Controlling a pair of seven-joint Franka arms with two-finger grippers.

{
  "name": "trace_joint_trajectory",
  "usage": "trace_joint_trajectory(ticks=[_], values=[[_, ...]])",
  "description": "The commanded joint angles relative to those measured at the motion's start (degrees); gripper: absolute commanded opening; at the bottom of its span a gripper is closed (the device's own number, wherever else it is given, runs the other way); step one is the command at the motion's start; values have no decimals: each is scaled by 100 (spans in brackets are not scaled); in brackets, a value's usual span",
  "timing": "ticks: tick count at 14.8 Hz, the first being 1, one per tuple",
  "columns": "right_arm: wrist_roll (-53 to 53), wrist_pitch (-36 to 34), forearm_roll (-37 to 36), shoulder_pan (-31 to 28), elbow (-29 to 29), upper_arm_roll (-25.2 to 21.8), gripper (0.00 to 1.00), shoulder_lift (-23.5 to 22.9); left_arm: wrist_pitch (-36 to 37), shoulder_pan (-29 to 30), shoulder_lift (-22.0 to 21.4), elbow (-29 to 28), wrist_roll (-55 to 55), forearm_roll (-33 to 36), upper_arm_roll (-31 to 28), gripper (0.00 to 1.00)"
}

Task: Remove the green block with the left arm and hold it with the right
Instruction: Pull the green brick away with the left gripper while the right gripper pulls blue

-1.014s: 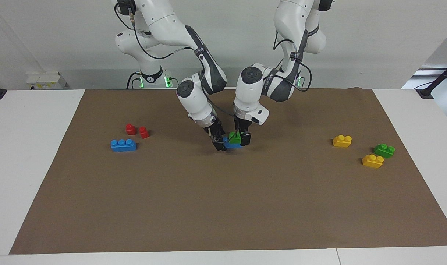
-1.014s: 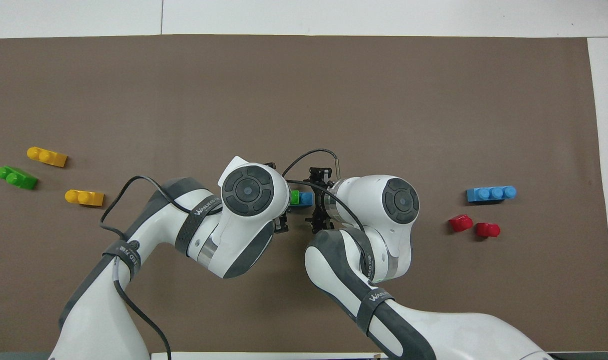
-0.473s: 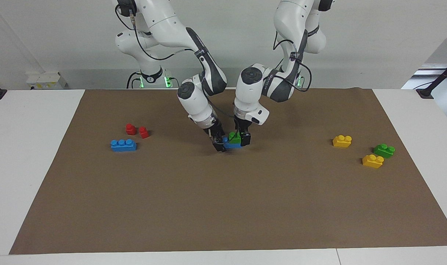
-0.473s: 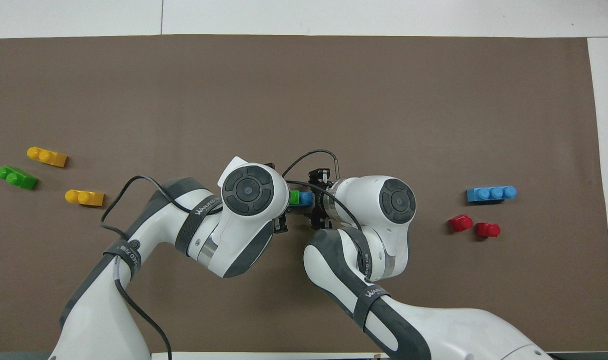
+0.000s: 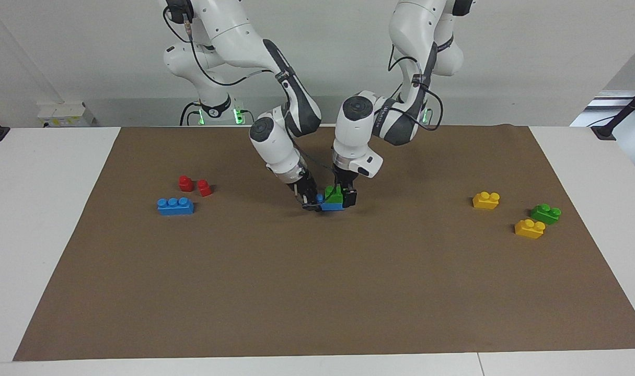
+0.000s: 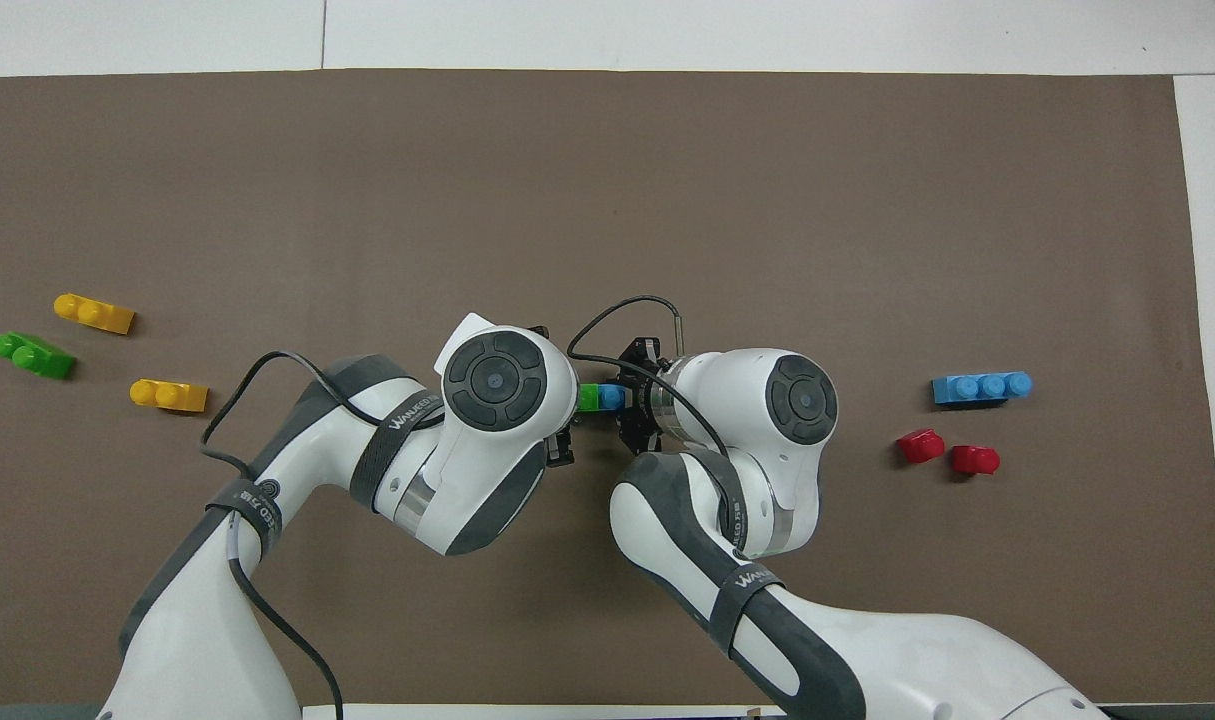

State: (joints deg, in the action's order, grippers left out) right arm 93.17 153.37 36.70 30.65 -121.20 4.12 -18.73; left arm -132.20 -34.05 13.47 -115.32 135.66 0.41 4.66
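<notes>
Green block [image 5: 334, 195]: small glossy plastic brick w/ round studs, sitting on a blue brick [image 5: 331, 206] near mid-mat. You've got the left gripper [image 5: 345, 198] down around it, fingers spread wide on either side; can't tell if the pads actually touch. Right gripper [image 5: 312, 202] is at the blue brick's end toward the right arm, fingers closed in on that end.

Counts: 2 green 2-stud bricks, the other one [image 5: 545, 213] loose toward the left arm's end of the table; 2 yellow 2-stud bricks [image 5: 486, 200] [image 5: 529, 228] beside it; 2 blue bricks, the second a 3-stud [image 5: 175, 205] toward the right arm's end; 2 small red single-stud pieces [image 5: 185, 183] [image 5: 204, 187] just by it, nearer the robots.

Surface: flat matte brown mat [image 5: 317, 292] on a white table [image 5: 40, 209], plain pale wall past the arm bases.
</notes>
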Motion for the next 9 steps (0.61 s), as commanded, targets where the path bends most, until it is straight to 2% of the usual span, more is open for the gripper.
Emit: trace_joint_trajectory(ticks=[1, 2, 3, 6, 7, 8, 9], values=[[8, 97, 127, -16, 71, 18, 0, -69, -34, -58, -37, -87, 110, 108, -62, 100], [8, 97, 197, -33, 70, 18, 0, -69, -34, -67, -37, -87, 110, 108, -62, 100], [8, 97, 276, -42, 62, 10, 0, -69, -34, -76, -37, -87, 101, 108, -62, 95], [8, 105, 294, -42, 53, 18, 0, -69, -43, -93, -37, -87, 75, 205, -62, 59], [8, 105, 285, -42, 53, 10, 0, -69, -52, -93, -37, -87, 57, 231, -62, 25], [8, 97, 285, -42, 53, 18, 0, -69, -87, -102, -37, -87, 48, 327, -53, 8], [0, 105, 285, -42, 53, 10, 0, -69, -87, -102, -37, -87, 48, 345, -44, 1]])
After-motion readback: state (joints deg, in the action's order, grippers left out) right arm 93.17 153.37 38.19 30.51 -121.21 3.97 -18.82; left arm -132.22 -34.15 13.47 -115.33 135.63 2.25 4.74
